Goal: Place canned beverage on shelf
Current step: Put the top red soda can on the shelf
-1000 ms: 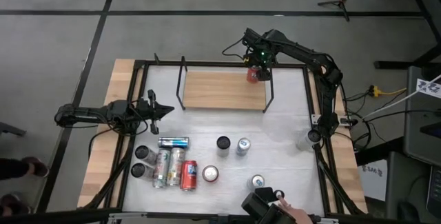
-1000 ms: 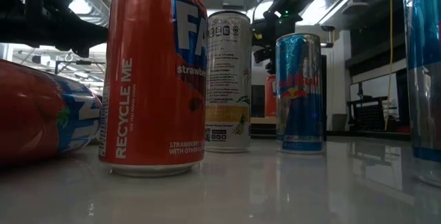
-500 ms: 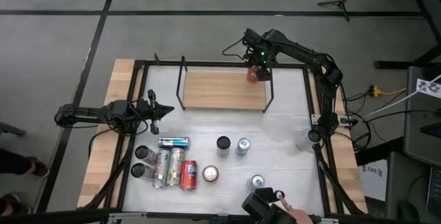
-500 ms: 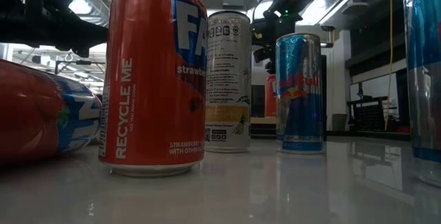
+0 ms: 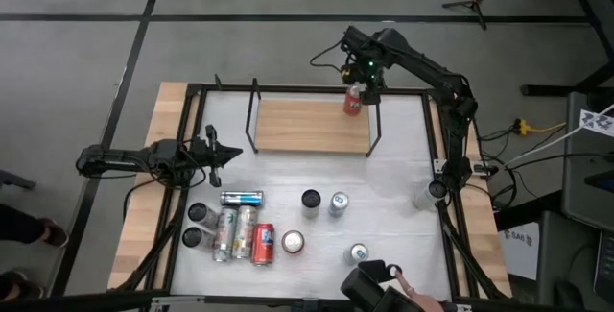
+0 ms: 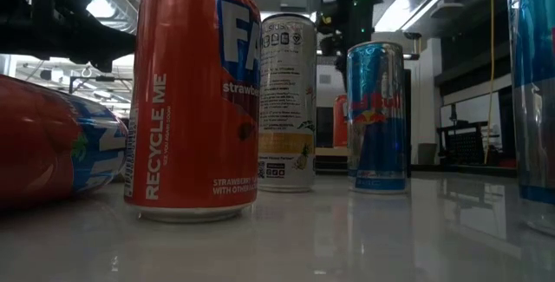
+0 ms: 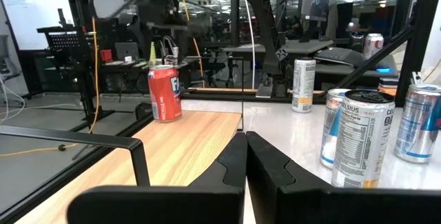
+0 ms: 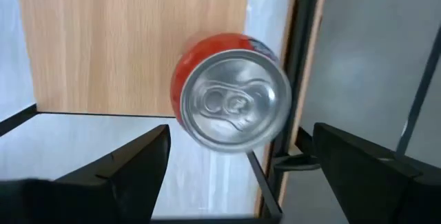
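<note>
Progress check: red can (image 5: 353, 102) stands upright on the shelf (image 5: 307, 126), at its far right corner. Right hand (image 5: 365, 74) sits just above the can, fingers wide apart, gripping nothing. More cans (image 5: 251, 232) wait on the counter (image 5: 398, 197) near the shelf.

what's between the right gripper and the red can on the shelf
Nothing: in the right wrist view the open right gripper hangs above the red can, which stands free on the shelf.

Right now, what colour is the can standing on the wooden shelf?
Red, with a silver top; the upright can shows best in the right wrist view.
</note>
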Motion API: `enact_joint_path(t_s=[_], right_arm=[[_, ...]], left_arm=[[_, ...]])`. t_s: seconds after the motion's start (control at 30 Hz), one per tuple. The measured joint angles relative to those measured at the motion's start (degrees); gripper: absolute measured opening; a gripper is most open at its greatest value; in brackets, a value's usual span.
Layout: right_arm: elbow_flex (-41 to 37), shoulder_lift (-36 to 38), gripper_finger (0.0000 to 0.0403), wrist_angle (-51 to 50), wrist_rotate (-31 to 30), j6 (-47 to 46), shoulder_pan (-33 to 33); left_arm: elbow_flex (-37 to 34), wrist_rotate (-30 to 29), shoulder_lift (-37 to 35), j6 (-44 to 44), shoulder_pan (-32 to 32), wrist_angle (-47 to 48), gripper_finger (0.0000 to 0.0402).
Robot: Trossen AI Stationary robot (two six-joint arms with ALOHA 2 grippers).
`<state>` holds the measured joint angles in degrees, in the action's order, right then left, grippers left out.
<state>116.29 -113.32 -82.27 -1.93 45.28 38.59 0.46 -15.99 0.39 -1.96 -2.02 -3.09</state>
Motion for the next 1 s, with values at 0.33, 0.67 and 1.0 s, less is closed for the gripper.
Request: enact_joint_path(t_s=[0.33, 0.67, 1.0], right_arm=[[11.01, 0.07, 0.0351, -3.48, 1.02, -2.25, 0.02], [8.68, 0.09, 0.0351, -3.18, 12.35, -2.29, 0.00], [0.20, 0.04, 0.0351, 3.11, 6.62, -2.84, 0.07]], left_arm=[[0.01, -0.02, 0.00, 0.00, 0.02, 0.00, 0.0000], [0.01, 0.00, 0.01, 0.00, 0.00, 0.00, 0.0000], [0.01, 0.00, 0.00, 0.00, 0.00, 0.00, 0.0000]])
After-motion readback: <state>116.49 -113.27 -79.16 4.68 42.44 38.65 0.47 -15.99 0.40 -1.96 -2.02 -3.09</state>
